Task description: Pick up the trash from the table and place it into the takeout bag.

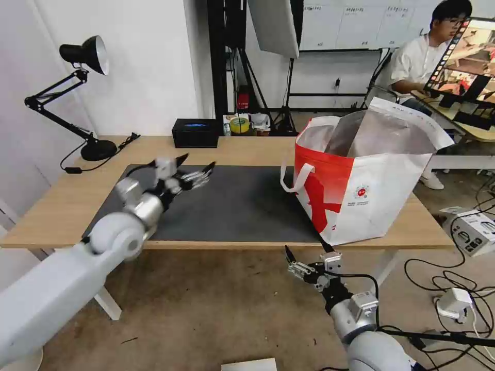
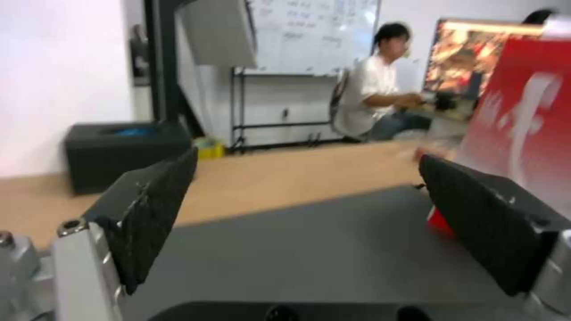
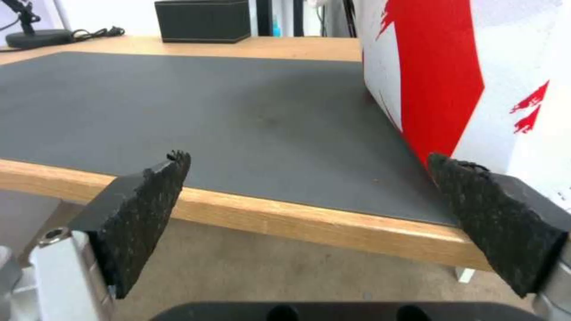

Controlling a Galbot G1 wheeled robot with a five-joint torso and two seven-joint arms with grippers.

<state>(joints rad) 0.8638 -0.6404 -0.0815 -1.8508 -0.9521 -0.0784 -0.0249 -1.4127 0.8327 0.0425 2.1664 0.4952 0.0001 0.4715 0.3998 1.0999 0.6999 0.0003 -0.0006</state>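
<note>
the takeout bag (image 1: 361, 180) stands upright at the right end of the table (image 1: 247, 149), its mouth open; we see no trash on the mat (image 1: 227, 206); our left gripper (image 1: 195, 164) hovers spread and empty over the mat, bag to its right; our right gripper (image 1: 307, 252), also spread, waits below the table edge, nearer the bag.

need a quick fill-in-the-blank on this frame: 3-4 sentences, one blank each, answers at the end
1. The left claw hovers over the dark grey ____ on the long light-wood table.
2. The large red-and-white takeout bag stands with its top ____.
3. The right claw hangs ____ the table's front edge, holding nothing.
4. The black articulated desk lamp stands at the table's far ____ corner.

Missing words: mat; open; below; left
</note>
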